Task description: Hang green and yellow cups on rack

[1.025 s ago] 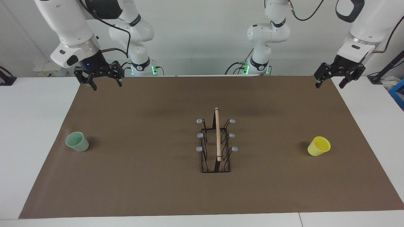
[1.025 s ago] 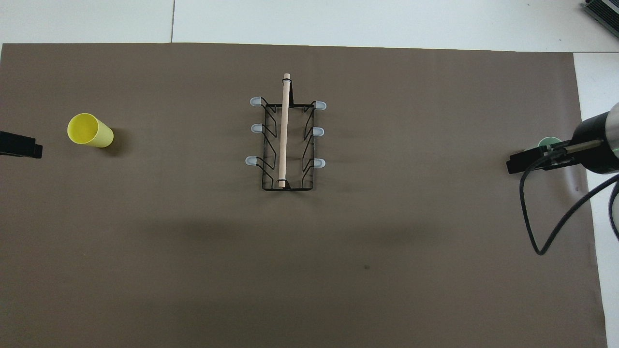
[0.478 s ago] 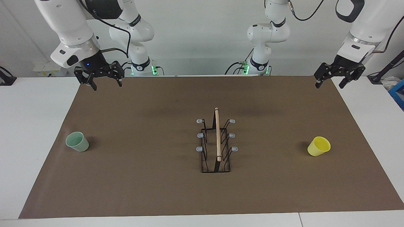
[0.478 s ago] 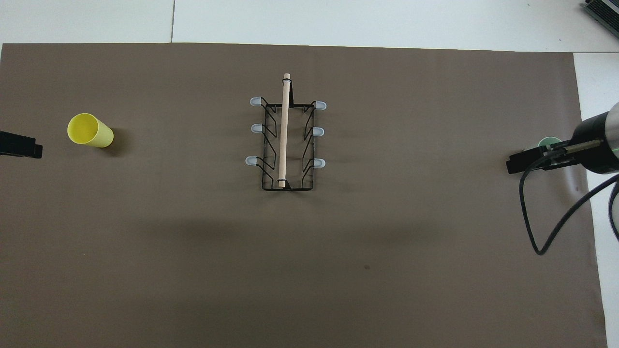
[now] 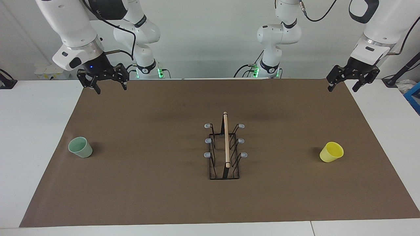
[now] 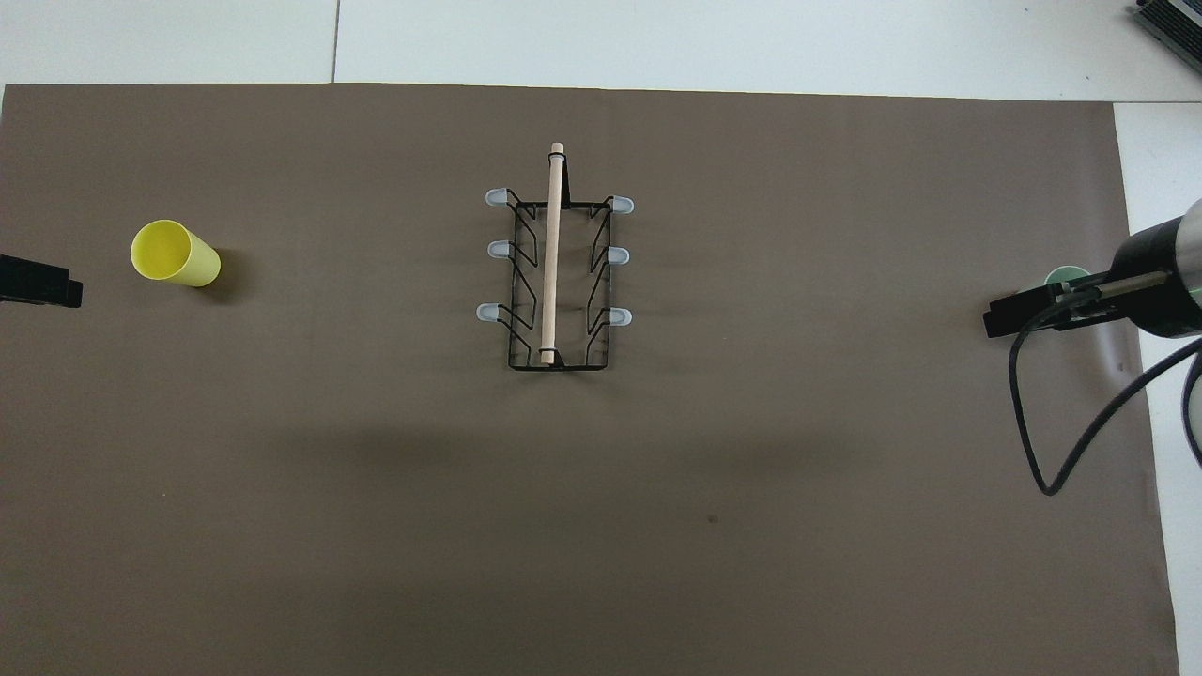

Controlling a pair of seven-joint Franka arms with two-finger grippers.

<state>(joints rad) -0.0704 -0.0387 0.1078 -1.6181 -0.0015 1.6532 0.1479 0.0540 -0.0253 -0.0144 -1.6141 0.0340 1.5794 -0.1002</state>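
The green cup (image 5: 80,147) stands upright toward the right arm's end from the rack (image 5: 225,149). The right gripper (image 5: 102,78) hangs above it, jaws spread, empty, and looks best placed to take it. The yellow cup (image 5: 331,151) stands toward the other end, under the equally open, empty left gripper (image 5: 353,78).

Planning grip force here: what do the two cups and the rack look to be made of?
Green cup and yellow cup: probably thin plastic, going by their uniform colour, smooth matte walls and thin rims. Rack: thin black wire, likely coated metal, with a pale bare-wood rod along the top and grey pegs that look capped in rubber or plastic.
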